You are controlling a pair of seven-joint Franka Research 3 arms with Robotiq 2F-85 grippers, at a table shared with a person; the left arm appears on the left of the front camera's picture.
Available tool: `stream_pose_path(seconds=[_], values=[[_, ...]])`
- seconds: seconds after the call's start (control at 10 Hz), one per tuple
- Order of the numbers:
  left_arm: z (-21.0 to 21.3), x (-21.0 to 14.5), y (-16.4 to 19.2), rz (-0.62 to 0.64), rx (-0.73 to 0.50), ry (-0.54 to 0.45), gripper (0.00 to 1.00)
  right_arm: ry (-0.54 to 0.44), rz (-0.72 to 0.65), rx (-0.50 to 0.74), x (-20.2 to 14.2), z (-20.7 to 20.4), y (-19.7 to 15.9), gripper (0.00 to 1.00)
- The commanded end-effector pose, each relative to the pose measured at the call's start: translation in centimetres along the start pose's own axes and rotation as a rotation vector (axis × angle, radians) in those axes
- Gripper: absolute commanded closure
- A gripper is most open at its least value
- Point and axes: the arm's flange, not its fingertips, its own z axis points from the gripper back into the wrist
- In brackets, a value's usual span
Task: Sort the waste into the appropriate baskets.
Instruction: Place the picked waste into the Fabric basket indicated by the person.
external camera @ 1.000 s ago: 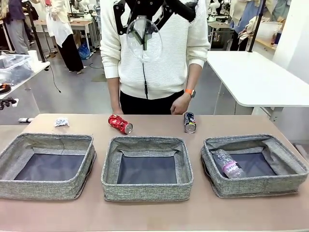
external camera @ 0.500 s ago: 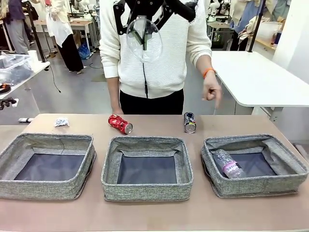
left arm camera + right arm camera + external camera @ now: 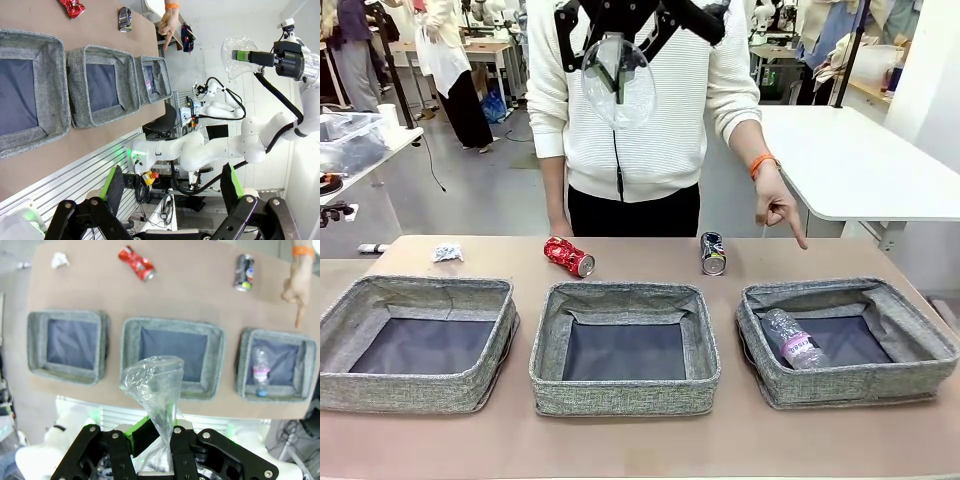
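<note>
Clear plastic bag [image 3: 152, 382] pinched in right tool [image 3: 160, 432]; person's hand [image 3: 776, 208] points down.

Three grey baskets [image 3: 77, 85] are lined up at upper left, with a red can [image 3: 71, 7], a dark can [image 3: 124, 19] and a pointing hand [image 3: 169, 25] along the top edge. At upper right, a clear plastic bag [image 3: 231, 65] is clamped by the right gripper [image 3: 242, 55]. The left gripper [image 3: 172, 170] is spread wide at the bottom.

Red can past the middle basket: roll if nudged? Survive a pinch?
The red can lies on its side, so a nudge may roll it, though its crumpled wall would probably make that lopsided. Crushed like this, it is likely empty and light. A firm pinch would probably dent it further.
</note>
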Motion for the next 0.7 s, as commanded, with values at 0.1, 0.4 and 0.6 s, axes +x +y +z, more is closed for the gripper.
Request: stream_pose_path(seconds=[0.1, 0.4, 0.6], values=[[0.0, 0.0, -0.2, -0.021, -0.019, -0.002, 0.0, 0.035, 0.033, -0.02, -0.1, -0.4, -0.4, 0.96], [0.0, 0.0, -0.2, -0.021, -0.019, -0.002, 0.0, 0.102, 0.128, 0.014, -2.9, -2.1, -7.0, 0.96], [0.0, 0.0, -0.2, -0.021, -0.019, -0.002, 0.0, 0.161, 0.096, 0.01, -6.6, -4.3, -14.9, 0.96]])
